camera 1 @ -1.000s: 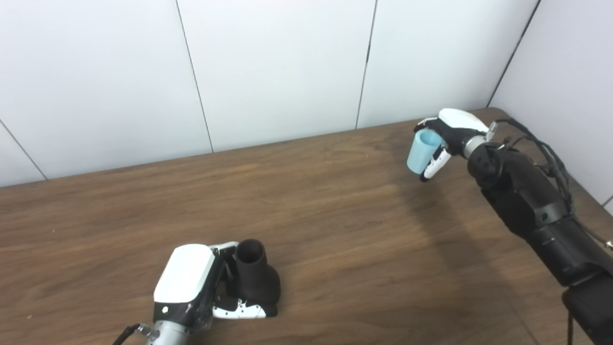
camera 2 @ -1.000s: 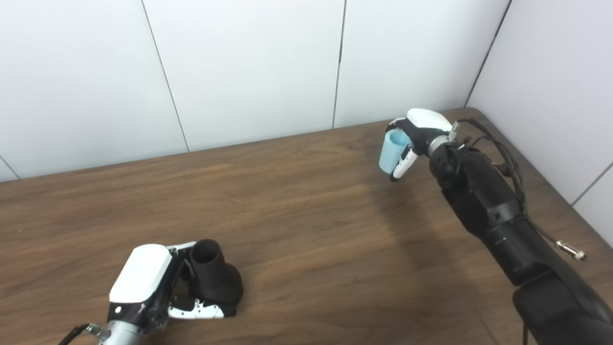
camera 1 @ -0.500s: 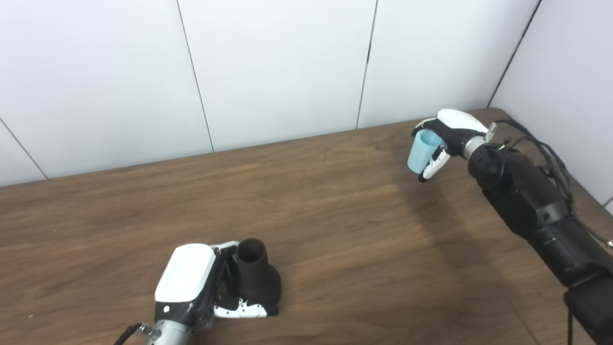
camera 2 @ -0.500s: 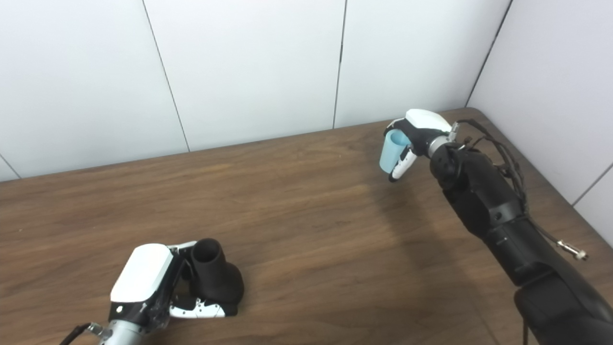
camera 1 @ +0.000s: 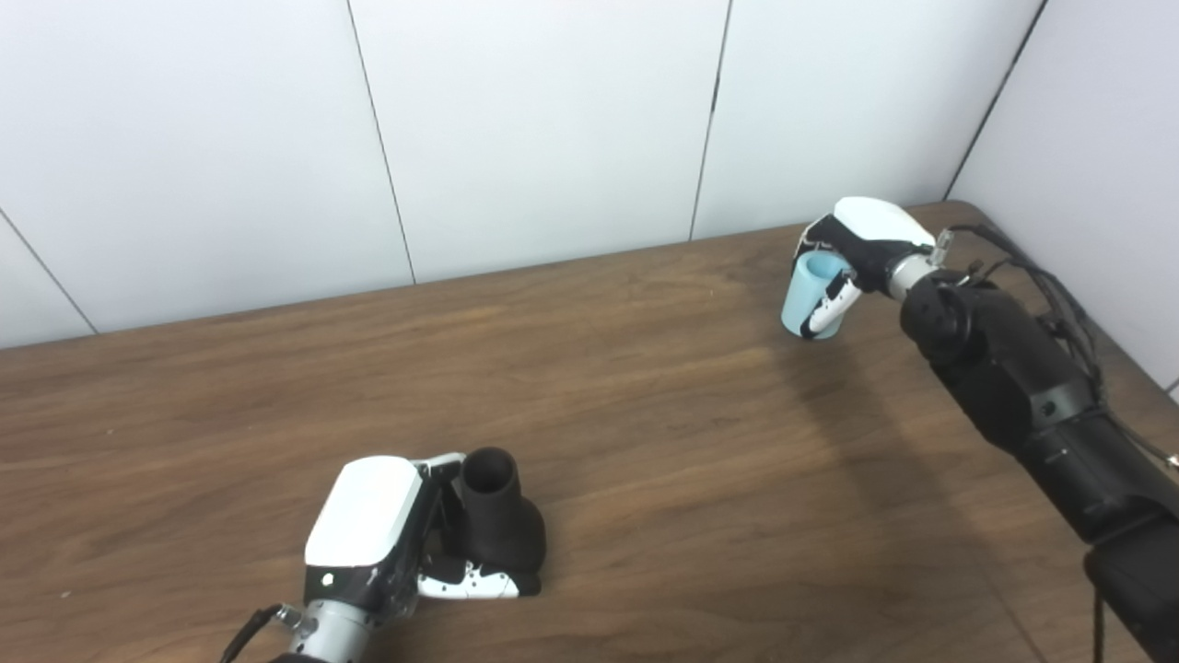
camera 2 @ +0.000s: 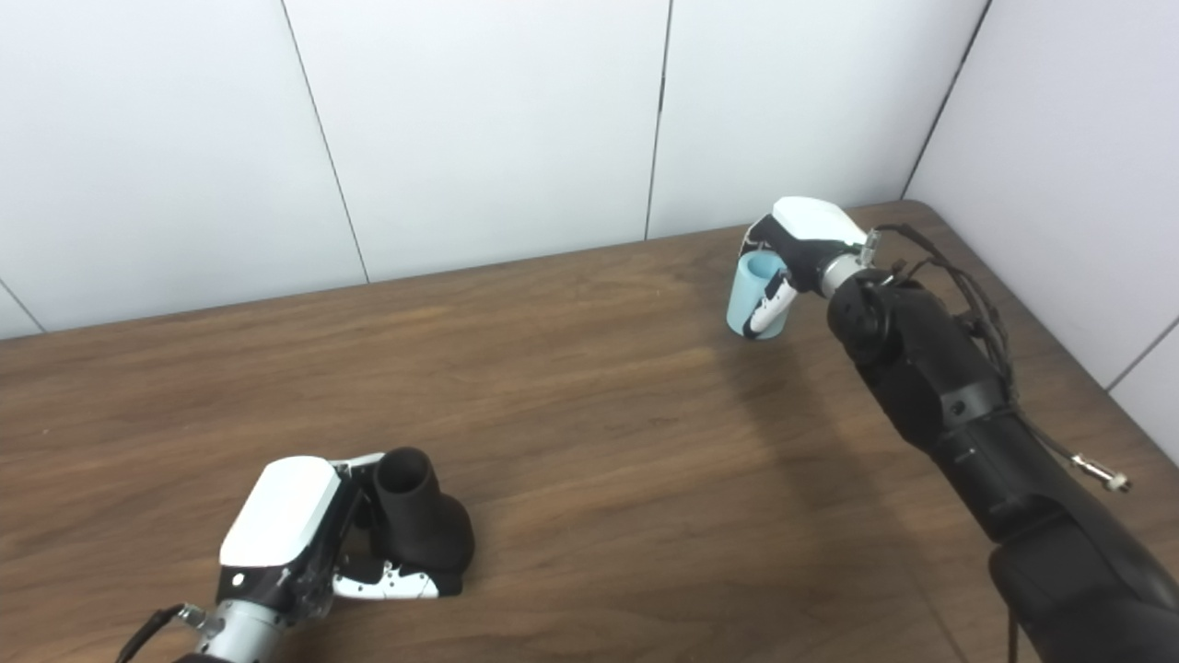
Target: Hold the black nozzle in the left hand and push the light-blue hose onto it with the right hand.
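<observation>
1. The left hand [camera 1: 382, 534] sits at the near left of the wooden table [camera 1: 645, 442], its white back facing up and its fingers wrapped around the black nozzle [camera 1: 497, 525].
2. The black nozzle stands upright in that grip — wide base low against the table, narrow round mouth open toward the top. A white-and-black finger lies across the front of its base.
3. The right hand [camera 1: 852, 253] is at the far right of the table, close to the corner where the white wall panels [camera 1: 553, 129] meet. Its fingers are curled around the light-blue hose [camera 1: 809, 296], with one white-and-black finger crossing the front of the piece.
4. The light-blue hose is a short, thick tube held roughly upright, its open end facing up. Its lower end is at or just above the tabletop — contact cannot be told from these views.
5. The two parts are well apart: nozzle at the near left, hose at the far right, with a stretch of bare wood between them.
6. The right arm [camera 1: 1022, 405] is black and runs in from the lower right, with dark cables [camera 1: 1059, 295] looped along its far side near the wrist.
</observation>
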Robot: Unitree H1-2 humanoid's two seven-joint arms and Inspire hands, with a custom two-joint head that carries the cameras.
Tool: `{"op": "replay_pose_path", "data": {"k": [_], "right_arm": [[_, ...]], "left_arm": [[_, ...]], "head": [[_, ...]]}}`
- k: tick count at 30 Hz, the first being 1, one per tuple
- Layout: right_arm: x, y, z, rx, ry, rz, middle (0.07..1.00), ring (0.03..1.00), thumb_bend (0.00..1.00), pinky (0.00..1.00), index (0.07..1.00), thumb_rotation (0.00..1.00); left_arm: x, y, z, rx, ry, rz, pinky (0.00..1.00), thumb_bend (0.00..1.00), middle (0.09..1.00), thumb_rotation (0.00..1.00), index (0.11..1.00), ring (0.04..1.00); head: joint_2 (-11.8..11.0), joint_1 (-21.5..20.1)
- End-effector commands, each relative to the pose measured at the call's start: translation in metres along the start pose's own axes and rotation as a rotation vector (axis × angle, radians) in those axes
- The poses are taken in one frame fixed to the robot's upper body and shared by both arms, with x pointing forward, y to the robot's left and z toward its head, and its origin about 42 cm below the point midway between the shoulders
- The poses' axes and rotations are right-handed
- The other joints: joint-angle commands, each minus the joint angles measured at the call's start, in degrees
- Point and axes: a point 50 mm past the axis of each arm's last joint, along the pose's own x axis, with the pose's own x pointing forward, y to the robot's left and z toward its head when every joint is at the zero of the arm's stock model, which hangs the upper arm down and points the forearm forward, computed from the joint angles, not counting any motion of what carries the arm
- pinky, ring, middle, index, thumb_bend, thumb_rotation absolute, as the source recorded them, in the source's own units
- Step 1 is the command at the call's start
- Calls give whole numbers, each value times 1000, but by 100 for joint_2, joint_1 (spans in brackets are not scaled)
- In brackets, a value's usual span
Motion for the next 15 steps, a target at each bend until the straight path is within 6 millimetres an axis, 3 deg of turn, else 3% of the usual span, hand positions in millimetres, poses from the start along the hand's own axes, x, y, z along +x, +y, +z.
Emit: {"op": "replay_pose_path", "data": {"k": [1,4,6,10,13,15], "right_arm": [[-2,-33,-8,-30,-1,-97,510,403,495,313,520,0],[-4,-36,-7,-35,-10,-107,509,400,495,316,520,0],[-7,-40,-4,-44,-34,-122,515,405,499,339,492,0],[-25,-56,18,-48,-128,-188,520,415,501,356,467,0],[-41,-64,36,-25,-209,-221,494,391,496,341,533,0],[-52,-68,48,-4,-266,-240,508,391,496,332,522,0]], "left_arm": [[-7,-15,-6,22,44,-88,314,520,395,0,499,394],[-8,-16,-4,21,48,-89,307,526,468,0,486,386],[-8,-16,-3,23,49,-89,295,522,410,0,495,379],[-8,-17,-1,26,58,-104,309,521,405,0,502,403],[-8,-18,1,22,63,-107,315,522,412,0,507,416],[-8,-20,4,18,61,-105,300,521,405,0,504,403]], "head": [[15,7],[37,56],[61,131],[106,318],[131,494],[136,620]]}}
